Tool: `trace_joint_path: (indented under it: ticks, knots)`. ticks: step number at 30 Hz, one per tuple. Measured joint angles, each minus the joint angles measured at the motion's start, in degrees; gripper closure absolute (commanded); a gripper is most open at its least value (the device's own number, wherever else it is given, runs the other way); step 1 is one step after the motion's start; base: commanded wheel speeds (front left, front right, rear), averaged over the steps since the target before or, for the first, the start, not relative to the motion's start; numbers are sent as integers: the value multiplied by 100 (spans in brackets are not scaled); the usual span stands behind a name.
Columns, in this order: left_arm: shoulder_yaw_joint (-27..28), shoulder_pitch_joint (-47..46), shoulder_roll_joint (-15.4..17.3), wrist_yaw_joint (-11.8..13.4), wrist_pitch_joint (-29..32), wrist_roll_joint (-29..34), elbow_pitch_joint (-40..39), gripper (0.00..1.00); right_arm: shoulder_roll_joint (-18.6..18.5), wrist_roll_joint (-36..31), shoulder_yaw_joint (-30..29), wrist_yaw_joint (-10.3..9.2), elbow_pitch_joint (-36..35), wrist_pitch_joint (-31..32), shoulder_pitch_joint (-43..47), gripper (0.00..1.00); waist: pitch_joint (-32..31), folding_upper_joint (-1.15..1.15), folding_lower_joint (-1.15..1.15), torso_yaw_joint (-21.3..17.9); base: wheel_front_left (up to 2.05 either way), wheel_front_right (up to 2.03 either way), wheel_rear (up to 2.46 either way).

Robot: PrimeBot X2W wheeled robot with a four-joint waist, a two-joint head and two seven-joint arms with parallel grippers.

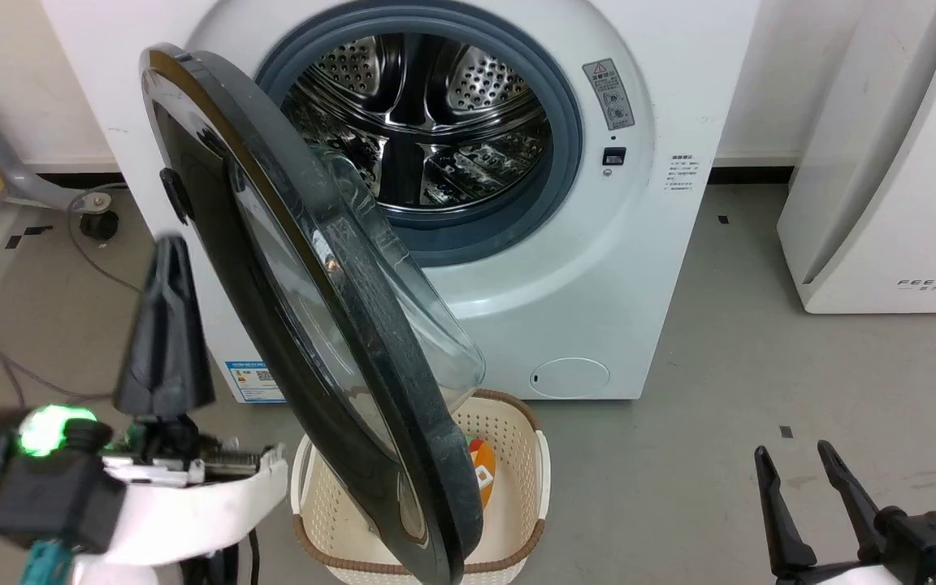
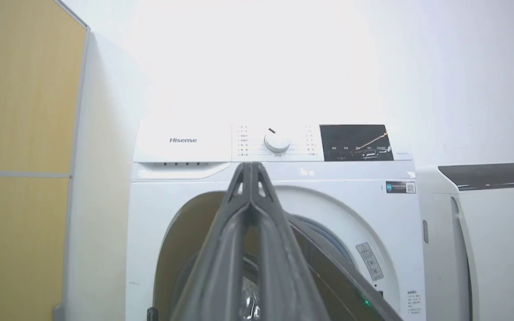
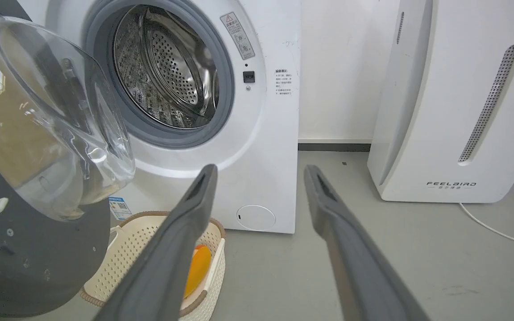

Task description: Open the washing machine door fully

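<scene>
Door: washing machine door (image 1: 200,154) standing about half open, hinged at the washer's left side, edge-on to the head camera, with the glass bowl facing back toward the drum.
Washer: white washing machine (image 1: 582,309) on the grey floor (image 1: 720,455), steel drum (image 1: 427,106) exposed and apparently empty.
Left hand: left hand (image 1: 169,252) clenched, fingers pressed together on nothing, raised upright just beside the door's glossy outer face. Blurred in the head view. Contact with the door impossible to tell.
Right hand: right hand (image 1: 793,451) released, fingers spread, low at the right and well apart from the door. Seemingly parked out of the way.
Basket: cream basket (image 1: 537,455) on the floor under the door's lower rim, something orange (image 1: 480,471) inside. Low enough, by the look of it, to let the rim pass over.
Neighbour: white appliance (image 1: 882,162) to the right, clear of the door's arc.
Progress: judged roughly halfway, with the rest of the swing to the left to come.
Reasoning: left hand placed on the side toward which the door must travel. Probably suited to drawing the rim outward, otherwise an obstacle to clear.
Risk: door rebounding, or striking the raised fingers.
</scene>
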Motion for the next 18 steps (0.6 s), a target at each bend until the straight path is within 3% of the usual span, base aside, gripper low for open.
trace_joint_path:
  ticks: [8,18]
  knots:
    - [-782,-335,-1,-186,-2,-179,-1161,100,0,0,2,0,27,-2,-15,0,2,0,0,11,0,0,0]
    - [-2886,22,47,-470,931,-895,-1182,100,0,0,-15,0,62,-7,-13,0,-32,0,0,47,0,0,0]
